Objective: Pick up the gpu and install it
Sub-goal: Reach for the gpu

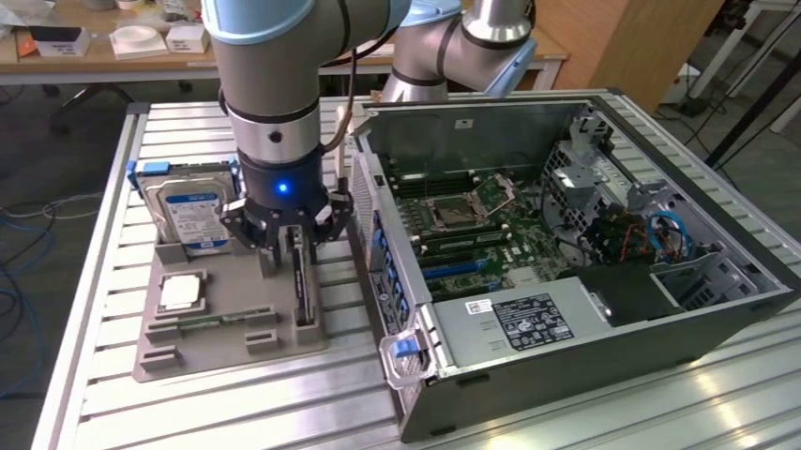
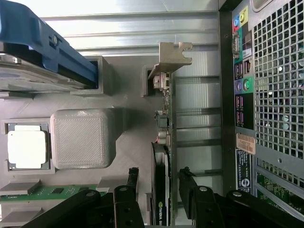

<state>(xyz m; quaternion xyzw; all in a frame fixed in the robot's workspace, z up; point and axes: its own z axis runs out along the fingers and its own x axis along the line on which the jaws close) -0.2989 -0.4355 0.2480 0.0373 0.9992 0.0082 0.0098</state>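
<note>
Wrist view: the gpu (image 2: 165, 123) stands on edge in a slot of the grey parts holder (image 2: 130, 128), directly between the two fingers (image 2: 132, 176) of the gripper (image 2: 159, 175). The fingers are spread wide and hold nothing, with a gap showing on each side of the card. Its long axis runs straight through the jaws, across their closing direction, and the silver bracket (image 2: 170, 58) is at the end farthest from them.

A small green emblem sits on the black shroud close to the jaws, and the name beside it reads NVIDIA. Outside one finger lie the processor (image 2: 27, 147) and the memory stick (image 2: 47, 192). Outside the other is the computer case (image 2: 280, 95), its rear panel showing coloured ports and stickers with print too small to read. In the exterior view, the blue-and-white label on the hard drive (image 1: 188, 214) and the label on the power supply (image 1: 532, 319) are just as illegible.
</note>
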